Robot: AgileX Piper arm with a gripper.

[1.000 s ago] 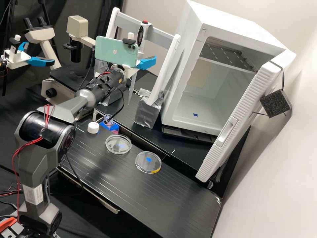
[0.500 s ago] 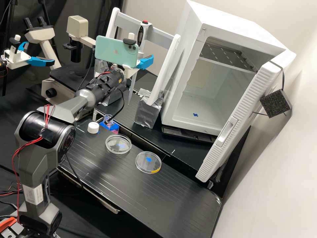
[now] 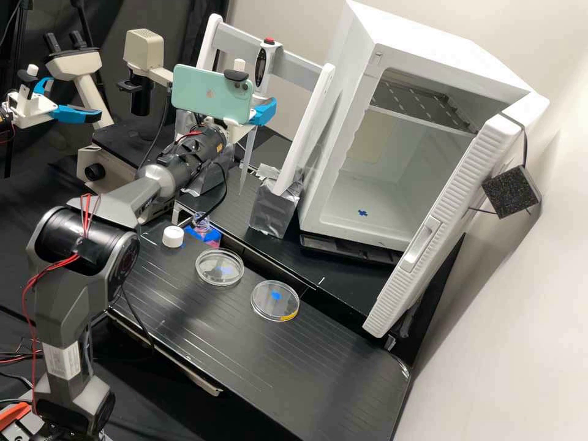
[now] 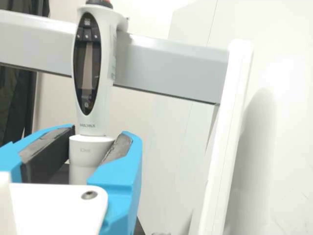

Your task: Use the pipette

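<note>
Pipette (image 4: 89,105) in the grasp of the pincer (image 3: 264,113); long axis near upright, tip (image 3: 244,162) downward (red button (image 3: 269,41) topmost)

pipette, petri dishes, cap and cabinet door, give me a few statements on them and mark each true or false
1. The pipette lies on its side. False: it is upright, at the grey rail.
2. The white cabinet's door stands open. True.
3. The white cap is on the clear bottle. False: it sits on the black bench, beside the bottle.
4. One petri dish sits apart from the yellow-marked petri dish. True.
</note>
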